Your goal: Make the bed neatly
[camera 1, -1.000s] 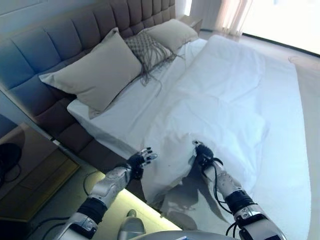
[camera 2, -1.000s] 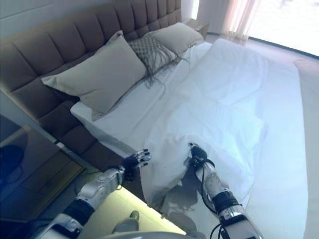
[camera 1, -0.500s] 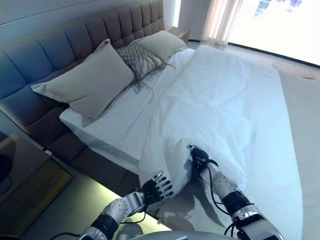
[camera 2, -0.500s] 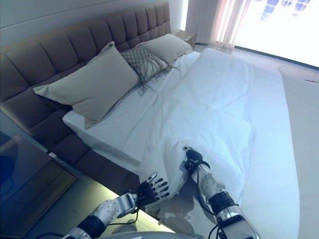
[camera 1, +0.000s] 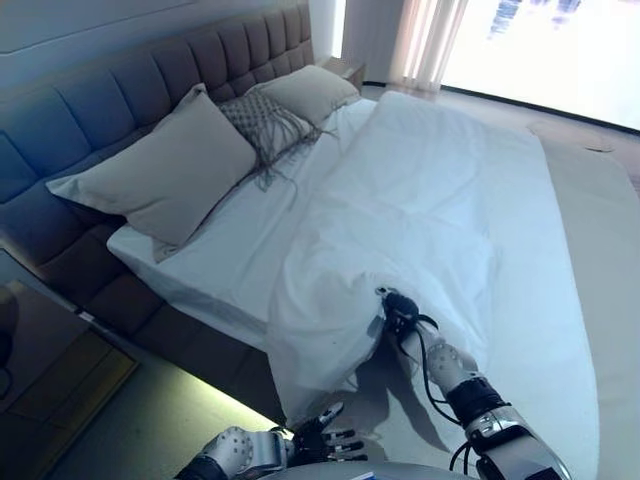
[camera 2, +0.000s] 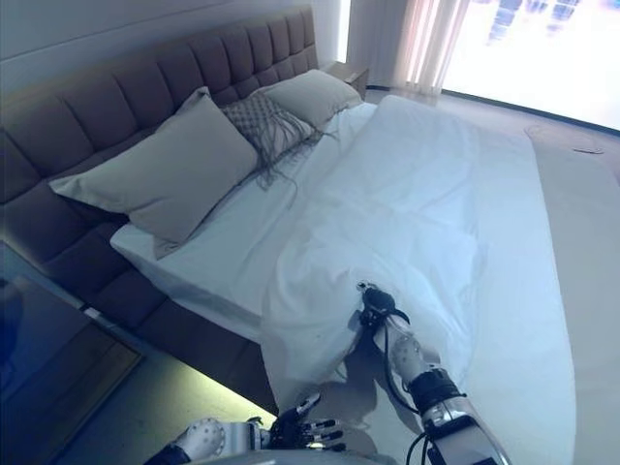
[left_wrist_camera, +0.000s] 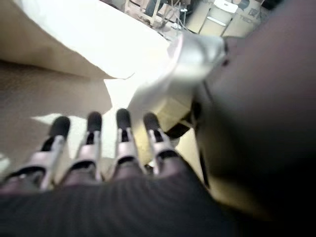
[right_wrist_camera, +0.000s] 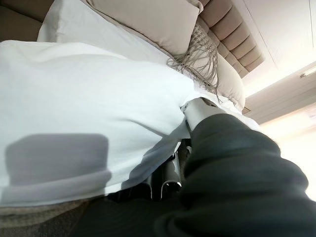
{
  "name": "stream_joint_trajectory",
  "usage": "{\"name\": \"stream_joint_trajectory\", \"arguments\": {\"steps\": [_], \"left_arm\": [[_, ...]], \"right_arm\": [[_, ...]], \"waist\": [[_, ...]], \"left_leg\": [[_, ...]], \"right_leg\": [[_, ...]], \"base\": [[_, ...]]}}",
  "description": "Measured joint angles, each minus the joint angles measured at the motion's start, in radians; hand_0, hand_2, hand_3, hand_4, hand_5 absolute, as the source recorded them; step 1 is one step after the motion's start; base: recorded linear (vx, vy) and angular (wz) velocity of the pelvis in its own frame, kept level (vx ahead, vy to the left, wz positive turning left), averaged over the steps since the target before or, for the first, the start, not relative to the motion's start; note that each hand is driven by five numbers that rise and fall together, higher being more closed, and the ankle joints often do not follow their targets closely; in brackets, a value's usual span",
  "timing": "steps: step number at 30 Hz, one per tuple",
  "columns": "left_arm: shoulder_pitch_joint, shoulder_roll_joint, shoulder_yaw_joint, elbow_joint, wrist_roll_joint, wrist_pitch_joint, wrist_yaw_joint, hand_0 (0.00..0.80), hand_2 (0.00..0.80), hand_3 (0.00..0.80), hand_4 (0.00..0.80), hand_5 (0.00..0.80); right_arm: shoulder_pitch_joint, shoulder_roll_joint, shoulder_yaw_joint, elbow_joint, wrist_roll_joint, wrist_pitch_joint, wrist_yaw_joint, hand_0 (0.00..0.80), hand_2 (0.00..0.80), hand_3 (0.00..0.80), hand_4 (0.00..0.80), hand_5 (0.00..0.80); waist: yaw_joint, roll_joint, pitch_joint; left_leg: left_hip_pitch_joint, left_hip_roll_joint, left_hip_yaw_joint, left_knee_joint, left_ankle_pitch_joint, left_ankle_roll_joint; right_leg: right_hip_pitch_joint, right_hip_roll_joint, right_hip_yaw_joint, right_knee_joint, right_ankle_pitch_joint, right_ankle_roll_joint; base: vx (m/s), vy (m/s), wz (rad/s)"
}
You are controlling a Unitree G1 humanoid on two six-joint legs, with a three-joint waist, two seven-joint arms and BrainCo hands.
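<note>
starting at the left: dark bedside table sat beside the bed, upholstered tufted headboard ran along the wall. large beige pillow leaned against the headboard, a fringed knit cushion just beside it, a second beige pillow past that. left hand hung low at the bed's near edge, over the lit floor strip, fingers straight and spread, holding nothing. white duvet lay across the mattress, pulled back from the pillow end so the white sheet showed there; its near corner drooped over the bed's side, rumpled. right hand sat on the duvet near that corner, with a fold of duvet pinched between thumb and curled fingers per the wrist view, cloth bunched over it. bright window at far right.
</note>
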Motion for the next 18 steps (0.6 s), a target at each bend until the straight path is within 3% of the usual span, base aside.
{"name": "stream_joint_trajectory", "arguments": {"steps": [7, 14, 18], "left_arm": [[-0.008, -0.026, -0.025, -0.024, -0.164, -0.022, 0.056, 0.000, 0.000, 0.000, 0.000, 0.000], [-0.040, -0.127, -0.067, -0.019, -0.437, -0.157, 0.158, 0.000, 0.000, 0.000, 0.000, 0.000], [-0.058, -0.135, -0.066, -0.005, -0.545, -0.214, 0.211, 0.000, 0.000, 0.000, 0.000, 0.000]], "right_arm": [[-0.001, -0.021, 0.000, 0.000, 0.012, 0.000, 0.006, 0.800, 0.800, 0.800, 0.800, 0.800], [-0.001, -0.004, 0.000, -0.001, 0.012, -0.005, 0.019, 0.800, 0.800, 0.800, 0.800, 0.800], [-0.001, 0.009, 0.000, -0.002, 0.012, -0.013, 0.019, 0.800, 0.800, 0.800, 0.800, 0.800]], "waist": [[-0.006, 0.024, 0.001], [-0.011, -0.001, 0.017], [-0.015, -0.019, 0.028]], "left_leg": [[0.001, 0.004, 0.000, -0.007, 0.002, -0.003], [0.003, 0.011, 0.004, -0.012, 0.004, -0.007], [0.007, 0.020, 0.006, -0.011, 0.004, -0.012]], "right_leg": [[-0.001, 0.003, 0.000, -0.004, 0.001, 0.003], [-0.003, 0.011, 0.001, -0.003, 0.001, 0.003], [-0.002, 0.018, 0.003, 0.001, 0.000, 0.000]], "base": [[-0.004, -0.020, 0.00], [0.004, -0.063, -0.01], [0.018, -0.039, -0.02]]}}
